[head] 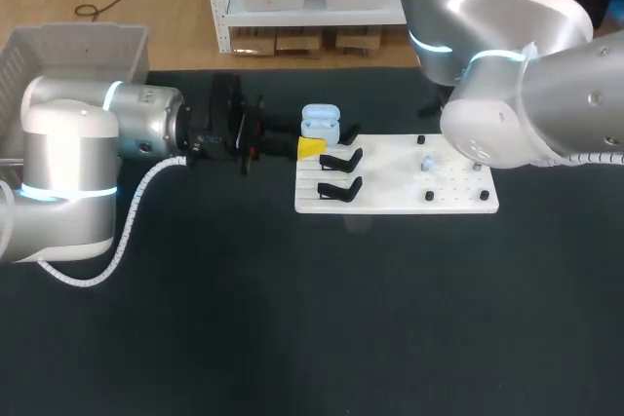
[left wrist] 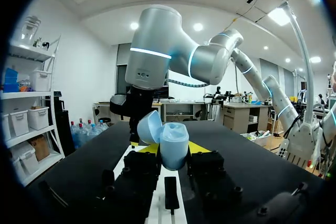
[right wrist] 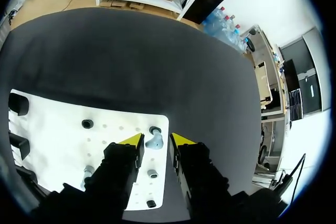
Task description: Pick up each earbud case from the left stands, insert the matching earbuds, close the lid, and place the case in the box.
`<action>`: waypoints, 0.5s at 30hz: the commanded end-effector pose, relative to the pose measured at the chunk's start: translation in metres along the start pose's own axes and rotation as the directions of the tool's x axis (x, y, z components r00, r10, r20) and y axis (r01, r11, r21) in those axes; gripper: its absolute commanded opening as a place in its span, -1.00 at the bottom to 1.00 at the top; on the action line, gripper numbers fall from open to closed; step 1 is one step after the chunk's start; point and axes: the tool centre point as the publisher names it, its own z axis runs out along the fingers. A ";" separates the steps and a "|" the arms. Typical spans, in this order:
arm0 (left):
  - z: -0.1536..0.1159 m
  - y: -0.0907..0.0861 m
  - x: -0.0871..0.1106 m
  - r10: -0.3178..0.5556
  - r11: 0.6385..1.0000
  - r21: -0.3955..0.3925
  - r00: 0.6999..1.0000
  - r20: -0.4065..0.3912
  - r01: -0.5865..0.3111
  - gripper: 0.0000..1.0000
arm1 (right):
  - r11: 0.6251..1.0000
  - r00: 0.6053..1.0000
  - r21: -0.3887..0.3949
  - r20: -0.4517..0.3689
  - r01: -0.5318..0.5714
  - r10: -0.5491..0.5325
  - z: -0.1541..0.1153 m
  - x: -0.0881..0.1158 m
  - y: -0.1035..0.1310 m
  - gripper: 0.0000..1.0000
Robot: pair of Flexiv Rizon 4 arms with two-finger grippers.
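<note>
A light-blue earbud case (head: 320, 124), lid open, is held above the far left corner of the white board (head: 390, 200). My left gripper (left wrist: 173, 148) is shut on the case (left wrist: 174, 148), which stands upright between its yellow tips with the lid (left wrist: 149, 127) tipped back. My right gripper (right wrist: 156, 140) is open over the board's right part, its tips on either side of a pale-blue earbud (right wrist: 155, 141) on a peg. In the head view that gripper is hidden under its own arm. A second earbud (right wrist: 88, 171) sits beside its fingers.
Three empty black stands (head: 341, 158) (head: 339, 189) stand on the board's left side. Small black pegs (head: 429, 196) dot its right side. A grey box (head: 78, 46) sits at the table's far left corner. The dark table (head: 322, 319) spreads in front of the board.
</note>
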 end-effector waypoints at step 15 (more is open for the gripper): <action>0.000 0.000 0.001 0.002 1.000 0.000 1.000 0.002 -0.002 -1.00 | 1.000 1.000 0.003 -0.007 0.001 -0.001 0.005 0.000 0.001 -0.76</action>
